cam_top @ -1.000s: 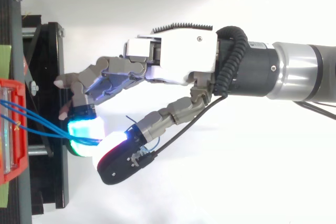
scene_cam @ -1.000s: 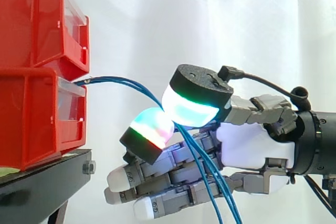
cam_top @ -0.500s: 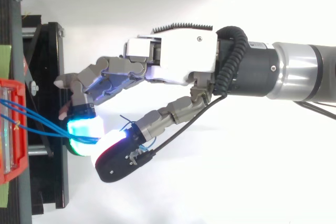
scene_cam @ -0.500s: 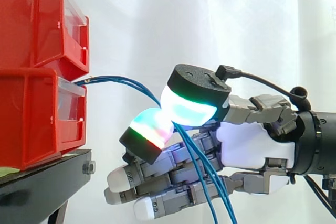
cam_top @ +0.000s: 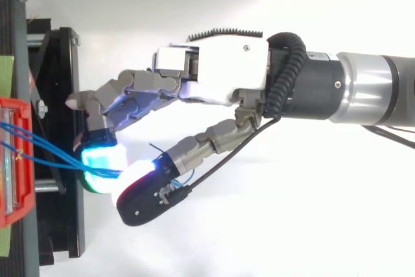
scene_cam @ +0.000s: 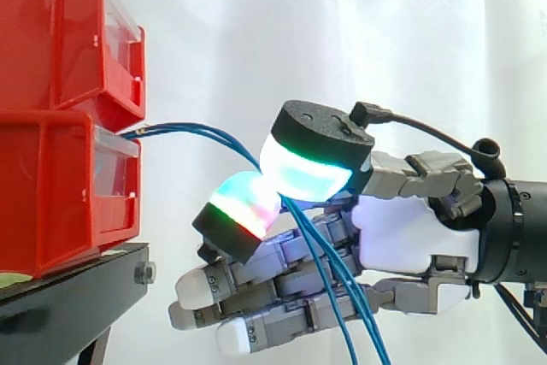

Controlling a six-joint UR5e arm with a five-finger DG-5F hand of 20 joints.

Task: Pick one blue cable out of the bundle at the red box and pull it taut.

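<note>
A bundle of thin blue cables (scene_cam: 205, 132) comes out of the lower red box (scene_cam: 51, 194) at the left, arches to the right, then drops down in front of my hand (scene_cam: 410, 237). The thumb pad (scene_cam: 312, 168) glows cyan and green. A curled finger pad (scene_cam: 244, 207) glows red and green just below it. The cables pass through the narrow gap between these two pads, which pinch them. In the top view the cables (cam_top: 45, 154) run slack from the red box (cam_top: 13, 160) to the hand (cam_top: 214, 76). The other fingers point straight at the stand.
A second red bin (scene_cam: 60, 32) is stacked on the lower one. Both rest on a black stand (scene_cam: 68, 297), whose edge lies close to the straight fingertips. A white curtain hangs behind.
The thumb pad has shifted slightly left, towards the finger pad, and the palm and wrist have stayed in about the same place. The cables keep about the same slack curve.
</note>
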